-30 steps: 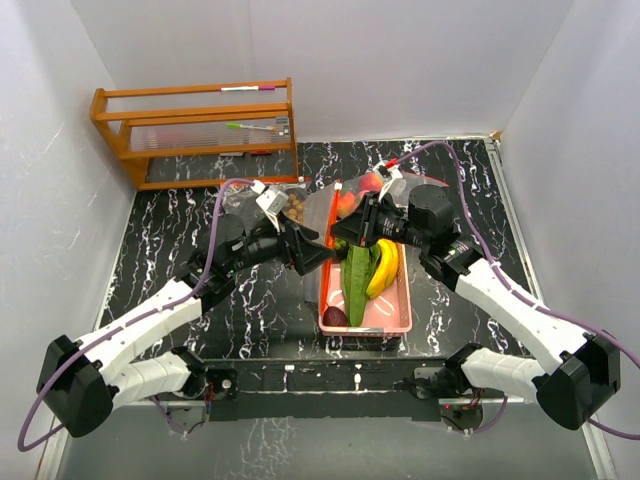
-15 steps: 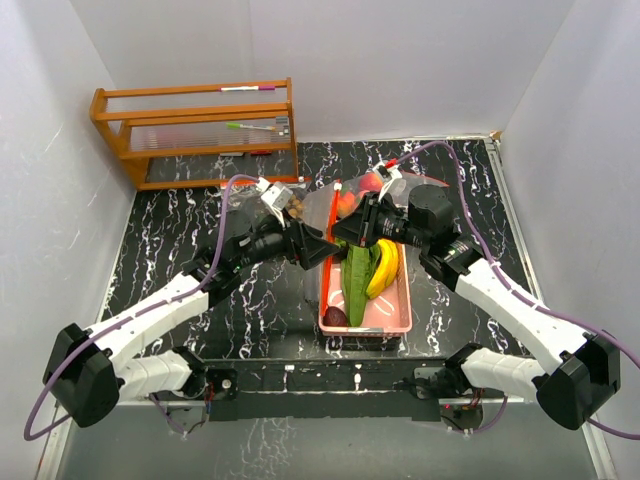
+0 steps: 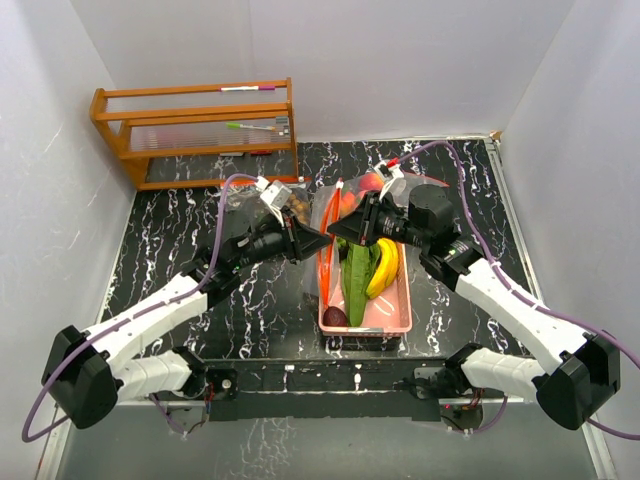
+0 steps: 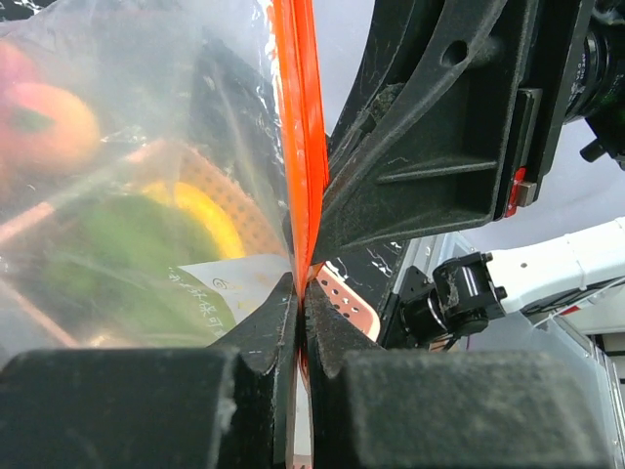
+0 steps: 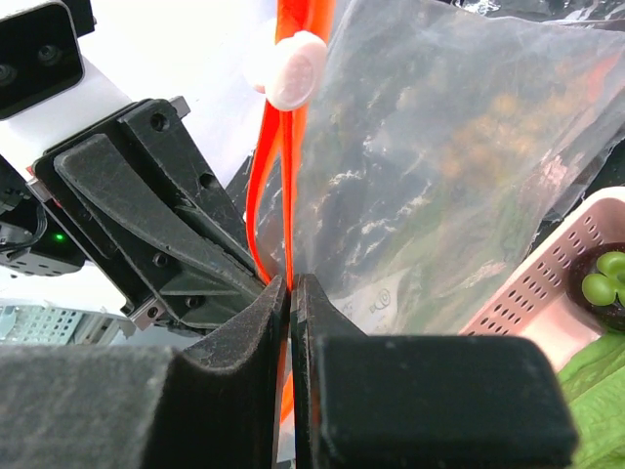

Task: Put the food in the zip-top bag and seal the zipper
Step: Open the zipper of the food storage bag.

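Note:
A clear zip-top bag (image 3: 318, 205) with an orange zipper (image 3: 327, 260) hangs between both arms over the left end of the pink basket (image 3: 395, 318). My left gripper (image 3: 312, 240) is shut on the zipper strip (image 4: 298, 127), jaws pressed flat on it. My right gripper (image 3: 340, 232) pinches the same strip (image 5: 289, 176) from the other side, below the white slider (image 5: 296, 68). Bananas (image 3: 385, 265), a leafy green vegetable (image 3: 357, 272) and a dark purple fruit (image 3: 335, 317) lie in the basket. Orange and red fruits (image 3: 368, 183) sit at its far end. A tan longan bunch (image 3: 296, 205) shows at the bag's left.
A wooden rack (image 3: 200, 130) with markers stands at the back left against the wall. White walls close in the black marbled table (image 3: 180, 220) on three sides. A purple cable (image 3: 225, 200) loops over the left arm.
My left gripper closed on the zipper. The zipper edge now stands up as a long orange line. The right gripper stayed shut on it.

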